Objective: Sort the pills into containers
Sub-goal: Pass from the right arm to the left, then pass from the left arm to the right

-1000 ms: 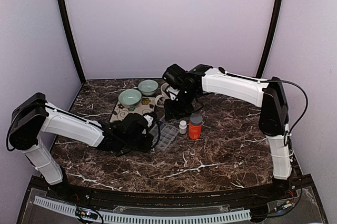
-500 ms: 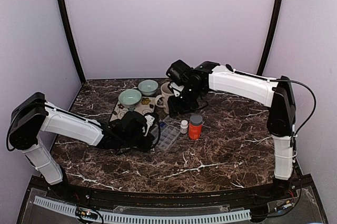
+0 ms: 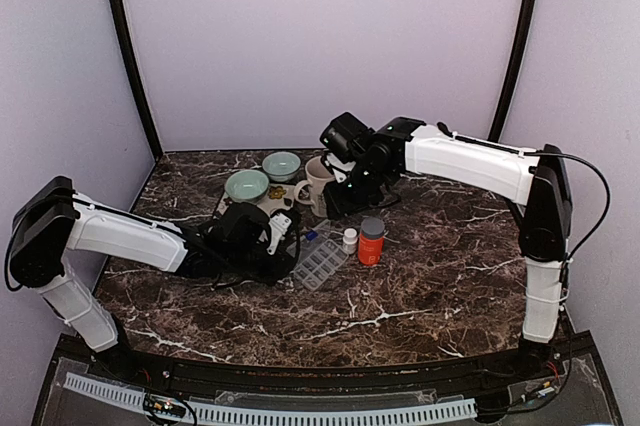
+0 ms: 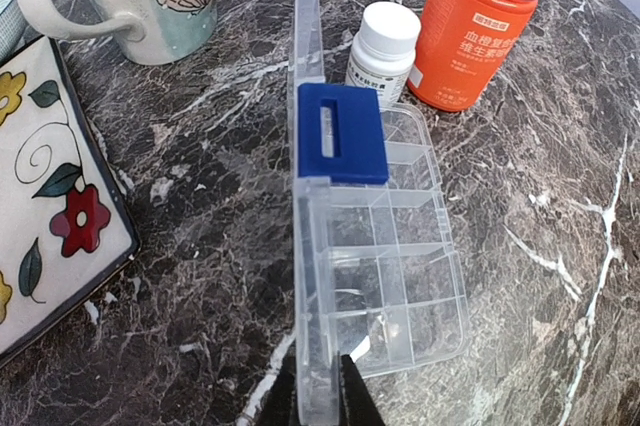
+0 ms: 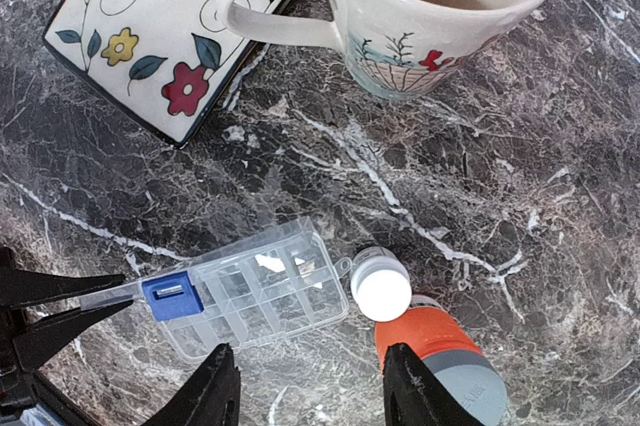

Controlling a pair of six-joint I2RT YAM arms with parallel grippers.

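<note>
Marble-patterned table (image 3: 430,286) carries everything. The floral tray (image 5: 150,36) and the mug (image 5: 440,6) lie well beyond both pairs of jaws, out of the way.

The step in hand looks like opening and steadying the clear pill box (image 4: 400,256) so that pills can go in. The left gripper (image 4: 318,398) is clenched on the near end of the box's lid (image 4: 305,96). That lid stands upright on edge and runs straight away from the jaws. The compartments lie flat just to the jaws' right, and they look empty.

To do this well, I judge the pinch should stay low by the hinge line and the lid be eased over gently. The box looks light and would slide or tip if dragged sideways.

The right gripper (image 5: 310,386) hangs above with its jaws released and spread, and nothing is between them. The box, the orange bottle (image 4: 475,36) and the white bottle (image 4: 385,46) lie just beyond its fingertips. No loose pills show. Presumably they are inside the bottles, so a cap would have to come off.

The orange bottle's label carries white Chinese characters, too small to read with certainty. The white bottle has fine dark print that is illegible. The blue latch (image 4: 340,131) on the lid shows no writing.
</note>
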